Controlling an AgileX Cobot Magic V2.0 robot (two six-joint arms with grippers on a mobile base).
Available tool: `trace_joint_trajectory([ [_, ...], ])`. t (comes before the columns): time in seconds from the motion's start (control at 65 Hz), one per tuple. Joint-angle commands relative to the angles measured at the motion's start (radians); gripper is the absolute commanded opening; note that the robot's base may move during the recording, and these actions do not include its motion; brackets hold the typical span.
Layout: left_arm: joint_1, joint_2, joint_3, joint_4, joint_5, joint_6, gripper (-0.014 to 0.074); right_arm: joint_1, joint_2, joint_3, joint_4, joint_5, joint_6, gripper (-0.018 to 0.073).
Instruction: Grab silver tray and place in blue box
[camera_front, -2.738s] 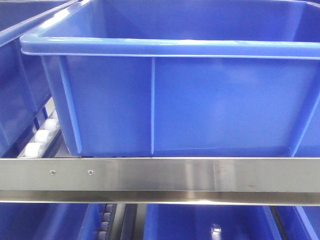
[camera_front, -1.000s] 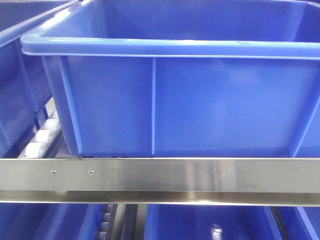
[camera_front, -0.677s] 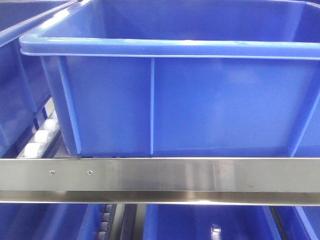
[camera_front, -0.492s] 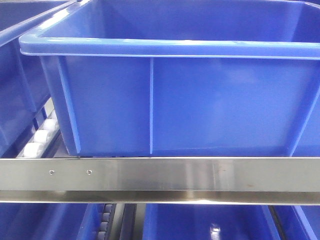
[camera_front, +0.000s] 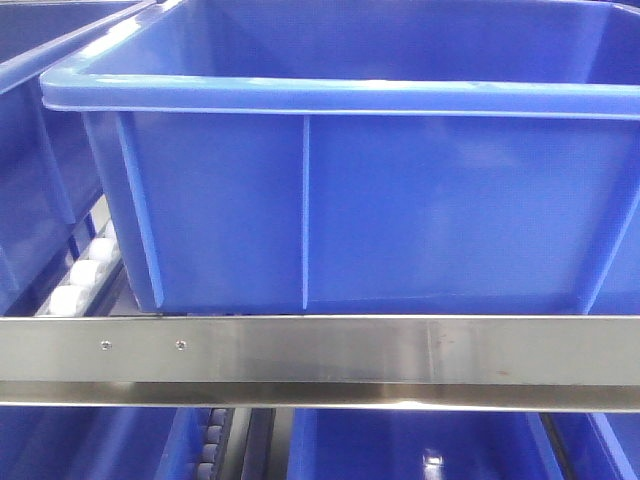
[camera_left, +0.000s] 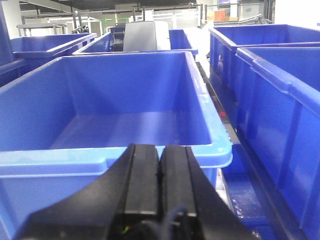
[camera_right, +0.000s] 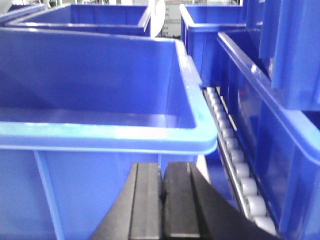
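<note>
Shelves of blue bins fill my view. At 12 o'clock I see the blue box (camera_left: 125, 115). My left gripper (camera_left: 160, 165) and right gripper (camera_right: 161, 187) are pressed together, holding nothing. I cannot see the tray.

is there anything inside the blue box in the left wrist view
No, the blue box shows only its bare blue floor and walls, with the shut left gripper in front of its near rim.

Blue box (camera_left: 150, 120) open-topped, interior bare: free entry from above, centre of left wrist frame. Near rim (camera_front: 340, 95) blocks level approach. More crates (camera_left: 270, 85) crowd right of frame; roller track (camera_right: 235, 165) fills the narrow gap lower right, right wrist frame. Steel rail (camera_front: 320, 350) spans lower front view
</note>
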Motion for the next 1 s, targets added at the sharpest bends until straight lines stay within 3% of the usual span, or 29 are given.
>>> trace_joint_trajectory([
  [0.0,0.001,-0.017,-0.004,-0.007,-0.089,-0.001,-0.0104,-0.007,-0.021,0.006,-0.01,-0.101,-0.012,0.0052],
  [0.985,0.001,-0.017,-0.004,-0.007,-0.089,-0.001,-0.0104,-0.007,-0.021,0.006,-0.01,-0.1,-0.012,0.0052],
])
